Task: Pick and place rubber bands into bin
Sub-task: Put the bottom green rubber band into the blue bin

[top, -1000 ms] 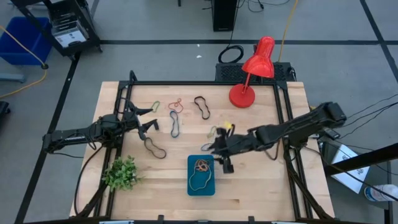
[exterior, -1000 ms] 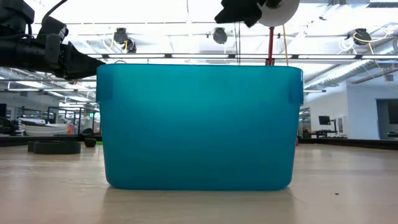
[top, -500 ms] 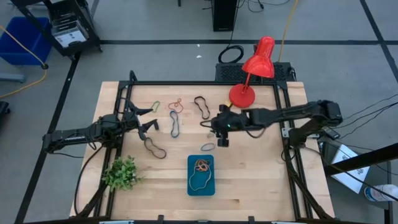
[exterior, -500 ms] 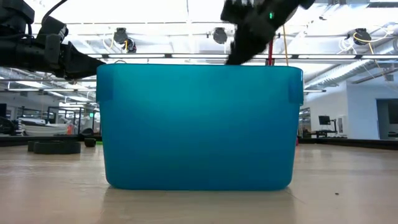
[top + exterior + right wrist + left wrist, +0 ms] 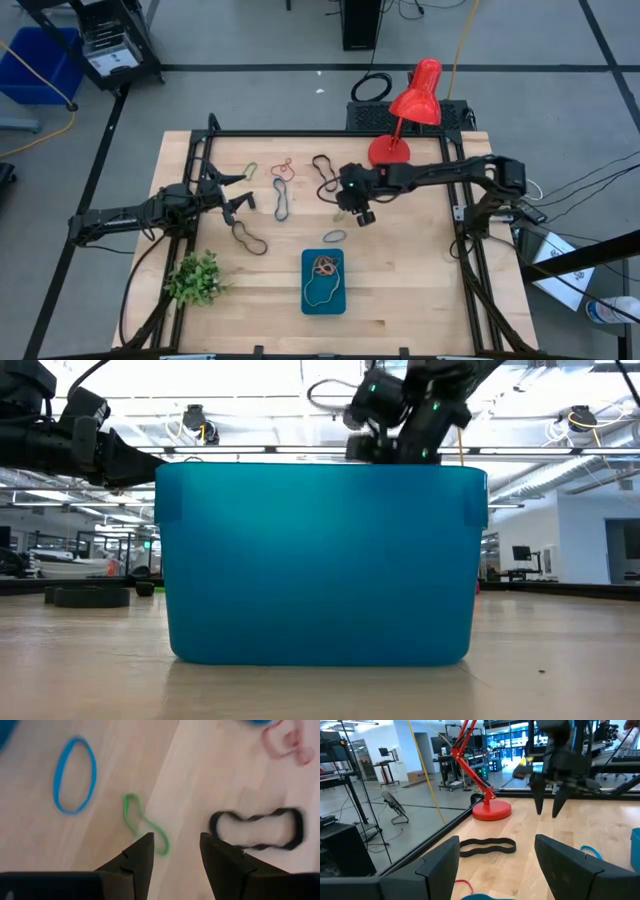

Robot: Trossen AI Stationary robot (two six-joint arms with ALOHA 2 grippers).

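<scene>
Green rubber band [image 5: 145, 824], thin and floppy, lay below the right gripper [image 5: 175, 851], fingers apart, best pinched mid-strand.

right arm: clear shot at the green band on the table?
Probably yes. The right gripper hangs open just above the green rubber band, which lies alone on bare wood, apart from the blue band and the black one.

Count: 1 shallow teal plastic bin [image 5: 323, 283], 1 red desk lamp [image 5: 404, 112], 1 small green plant [image 5: 196, 277], 2 black robot arms.
</scene>
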